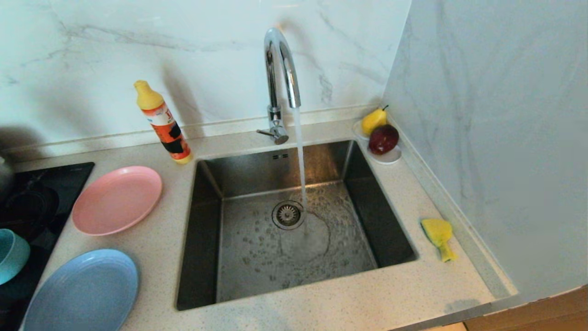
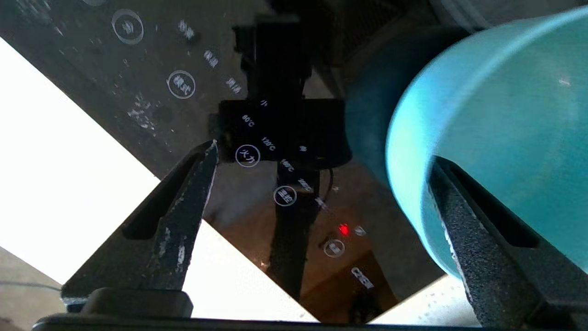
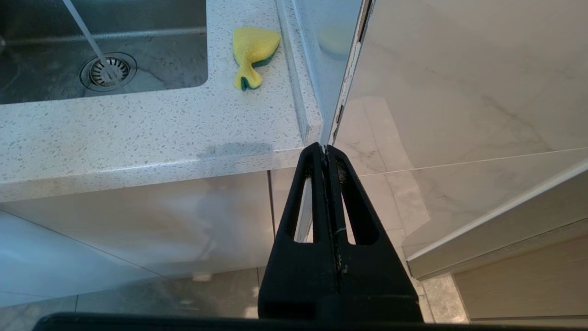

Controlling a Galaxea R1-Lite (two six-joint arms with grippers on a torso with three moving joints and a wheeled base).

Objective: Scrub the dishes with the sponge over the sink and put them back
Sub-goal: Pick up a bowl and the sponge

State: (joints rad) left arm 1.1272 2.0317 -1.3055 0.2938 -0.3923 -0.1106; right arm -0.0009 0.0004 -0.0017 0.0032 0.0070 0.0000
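The teal bowl (image 1: 11, 255) stands on the black cooktop (image 1: 50, 184) at the far left. In the left wrist view my left gripper (image 2: 324, 151) is open wide over the cooktop's control panel (image 2: 138, 101). One of its fingers (image 2: 477, 248) is at the bowl (image 2: 505, 115), whose rim lies just inside the gap; I cannot tell whether they touch. The pink plate (image 1: 117, 200) and the light blue plate (image 1: 82, 292) lie on the counter left of the sink (image 1: 206, 220). The yellow sponge (image 1: 438, 234) (image 3: 251, 48) lies right of the sink. My right gripper (image 3: 325, 147) is shut, parked higher than the counter, out past its front edge.
Water runs from the chrome tap (image 1: 280, 59) onto the drain (image 1: 288, 214). A yellow-capped detergent bottle (image 1: 163, 122) stands behind the pink plate. A pear (image 1: 373, 120) and an apple (image 1: 383, 139) sit on a white saucer (image 1: 390, 158) in the back right corner, by the marble side wall.
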